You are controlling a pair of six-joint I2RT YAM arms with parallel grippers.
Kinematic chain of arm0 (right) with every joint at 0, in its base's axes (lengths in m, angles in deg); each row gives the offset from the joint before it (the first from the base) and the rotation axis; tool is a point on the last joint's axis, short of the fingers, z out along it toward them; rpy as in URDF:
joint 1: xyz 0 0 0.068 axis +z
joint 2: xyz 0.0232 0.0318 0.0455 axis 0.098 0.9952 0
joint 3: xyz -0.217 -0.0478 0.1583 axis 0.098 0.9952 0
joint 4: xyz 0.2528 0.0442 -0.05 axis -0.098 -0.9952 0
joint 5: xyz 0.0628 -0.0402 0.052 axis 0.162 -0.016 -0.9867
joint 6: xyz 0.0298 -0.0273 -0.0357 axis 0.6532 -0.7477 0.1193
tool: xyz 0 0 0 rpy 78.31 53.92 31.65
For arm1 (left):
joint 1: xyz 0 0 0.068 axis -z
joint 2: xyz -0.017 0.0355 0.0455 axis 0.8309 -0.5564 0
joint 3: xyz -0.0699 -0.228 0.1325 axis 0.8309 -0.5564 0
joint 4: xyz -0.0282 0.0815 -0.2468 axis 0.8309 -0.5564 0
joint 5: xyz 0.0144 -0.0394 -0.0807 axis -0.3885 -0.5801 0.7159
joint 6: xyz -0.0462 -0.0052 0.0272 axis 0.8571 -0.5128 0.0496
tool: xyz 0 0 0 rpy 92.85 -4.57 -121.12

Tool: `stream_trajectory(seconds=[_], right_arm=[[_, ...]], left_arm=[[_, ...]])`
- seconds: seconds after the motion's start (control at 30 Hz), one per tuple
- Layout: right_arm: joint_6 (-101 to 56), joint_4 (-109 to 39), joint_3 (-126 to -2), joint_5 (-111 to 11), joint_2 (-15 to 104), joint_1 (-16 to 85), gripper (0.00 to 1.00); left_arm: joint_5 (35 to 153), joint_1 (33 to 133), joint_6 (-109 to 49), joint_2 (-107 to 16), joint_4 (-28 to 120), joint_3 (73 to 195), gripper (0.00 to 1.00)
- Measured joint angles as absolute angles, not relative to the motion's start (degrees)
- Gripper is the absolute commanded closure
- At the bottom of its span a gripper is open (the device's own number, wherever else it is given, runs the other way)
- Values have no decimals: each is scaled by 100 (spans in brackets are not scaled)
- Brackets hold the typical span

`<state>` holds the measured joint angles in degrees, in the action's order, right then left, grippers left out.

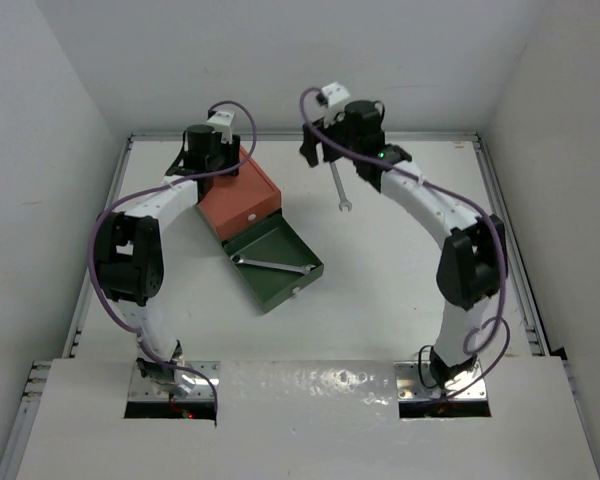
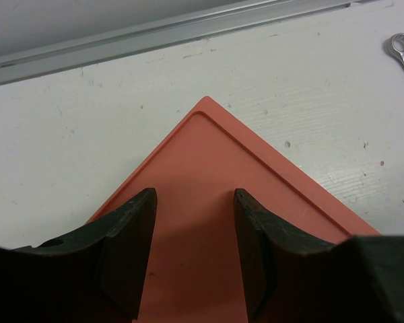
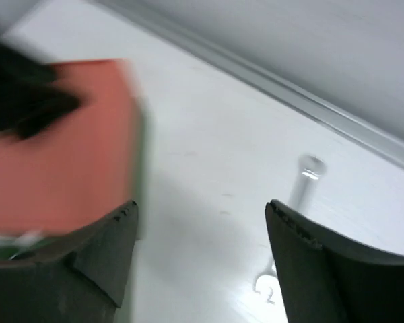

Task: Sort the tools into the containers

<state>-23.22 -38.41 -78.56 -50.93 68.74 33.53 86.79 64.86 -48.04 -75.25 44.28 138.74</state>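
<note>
From above, my right hand (image 1: 322,155) hangs at the far side of the tabletop (image 1: 380,300). The loose wrench (image 1: 339,187) lies just to the near side of it, its long axis running far to near with a slight lean to the right. My left hand (image 1: 205,158) sits over the far corner of the orange-red drawer (image 1: 245,195), well left of that wrench, so I judge the pick falls to my right. The green drawer (image 1: 270,288) stands pulled out, with another wrench (image 1: 273,265) lying in it.

My left wrist view shows my fingers (image 2: 131,256) slightly parted with nothing between them, only the orange top below. The loose wrench's ring end peeks in at the upper right.

My right wrist view is blurred. It shows my right hand's jaws wide apart and empty, the loose wrench flat on the tabletop close to my right finger (image 3: 323,269).

Only this view shows how the wrench lines up with my jaws, and only the top view shows what is in the green drawer.
</note>
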Motion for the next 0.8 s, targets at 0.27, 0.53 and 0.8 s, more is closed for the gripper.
stream_trajectory(seconds=[0.27,0.53,0.8], right_arm=[[-2158,-5609,-10464,-3969,9630,2568,11],[-2241,-6353,-10905,-3574,10756,2614,18],[-1979,-6057,-10617,-4098,10699,2463,100]], left_arm=[[8679,6486,-4809,-7518,4468,13847,53],[8677,6486,-4809,-7496,4575,13771,53],[8668,6486,-4809,-7485,4614,13747,53]])
